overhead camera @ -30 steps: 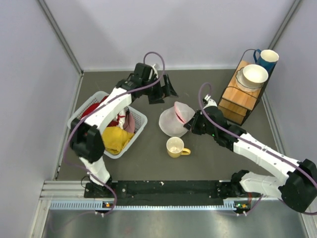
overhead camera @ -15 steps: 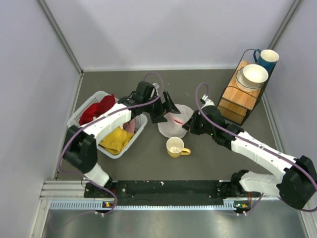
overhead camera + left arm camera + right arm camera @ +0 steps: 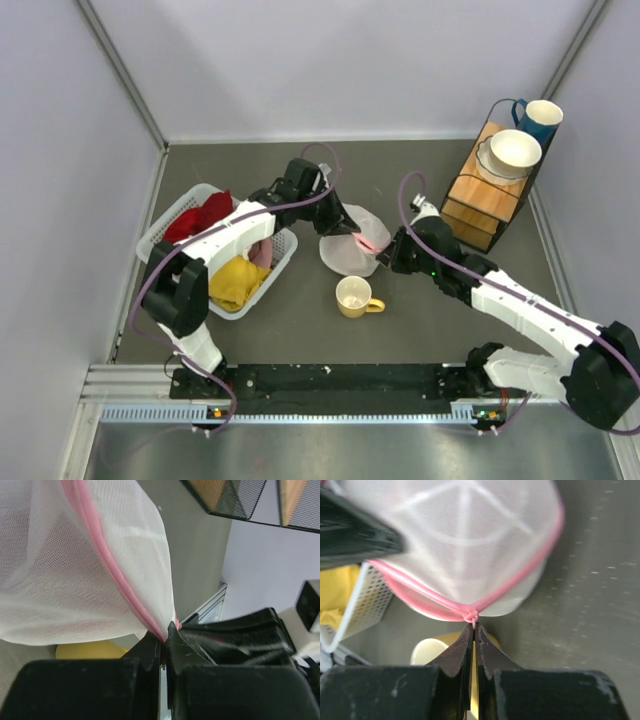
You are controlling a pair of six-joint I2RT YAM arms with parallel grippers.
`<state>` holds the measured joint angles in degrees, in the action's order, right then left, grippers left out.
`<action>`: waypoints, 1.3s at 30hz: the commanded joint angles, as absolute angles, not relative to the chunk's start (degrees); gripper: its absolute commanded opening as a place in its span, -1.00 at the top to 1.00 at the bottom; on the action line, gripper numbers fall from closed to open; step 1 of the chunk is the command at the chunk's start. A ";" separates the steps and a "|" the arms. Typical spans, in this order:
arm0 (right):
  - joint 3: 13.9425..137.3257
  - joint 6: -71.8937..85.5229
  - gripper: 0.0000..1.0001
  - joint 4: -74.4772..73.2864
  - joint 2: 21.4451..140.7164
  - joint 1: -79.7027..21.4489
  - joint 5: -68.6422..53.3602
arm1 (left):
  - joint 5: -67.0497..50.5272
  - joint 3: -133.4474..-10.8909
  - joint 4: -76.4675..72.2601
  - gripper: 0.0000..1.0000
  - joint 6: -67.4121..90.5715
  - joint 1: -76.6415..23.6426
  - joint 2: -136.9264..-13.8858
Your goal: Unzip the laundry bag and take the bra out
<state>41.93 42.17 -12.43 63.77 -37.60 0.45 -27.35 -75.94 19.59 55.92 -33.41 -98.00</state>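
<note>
Only close-up: left fingertips [image 3: 151,652] on trim [image 3: 118,578]

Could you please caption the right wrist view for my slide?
The right gripper, fingers shut, pinches the pink trim of the mesh laundry bag; a yellow mug shows beyond.

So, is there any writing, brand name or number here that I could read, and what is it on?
None: no readable text appears in any view.
The laundry bag, yellow mug, white basket, wooden rack, bowl and blue mug all show plain surfaces without lettering.
</note>
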 commanded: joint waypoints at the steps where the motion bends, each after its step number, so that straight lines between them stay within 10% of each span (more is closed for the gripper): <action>1: 36.31 37.18 1.00 -14.85 57.58 -32.79 1.23 | -29.26 -81.47 21.09 1.00 49.94 -29.36 -96.59; 9: 41.20 39.54 1.00 -12.66 56.60 -36.72 -3.26 | -34.28 -94.29 24.77 0.95 44.40 -29.17 -107.11; 10: 42.26 40.51 1.00 -12.74 58.34 -37.52 -2.73 | -34.10 -95.87 27.22 0.69 43.17 -29.53 -108.10; 11: 43.06 41.56 1.00 -12.83 59.32 -37.79 -2.03 | -33.93 -98.24 28.99 -0.03 42.11 -29.88 -108.98; 15: 46.05 46.13 1.00 -12.75 64.24 -38.06 -0.18 | -31.04 -96.42 31.02 -0.96 39.82 -30.59 -105.14; 23: 48.60 46.06 1.00 -9.58 68.11 -38.06 -0.96 | -25.03 -77.73 26.30 -0.94 43.85 -30.67 -88.26; 33: 48.16 45.53 1.00 -9.05 67.33 -38.06 -2.37 | -28.49 -80.76 22.32 -0.80 46.14 -33.13 -97.55; 39: 47.20 45.27 1.00 -8.61 66.97 -38.23 -3.16 | -28.92 -84.11 21.18 -0.21 48.34 -36.30 -102.92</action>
<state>45.95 45.65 -11.53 68.47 -37.76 -2.24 -27.88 -80.27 24.71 46.89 -34.39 -101.93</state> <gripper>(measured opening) 0.006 0.727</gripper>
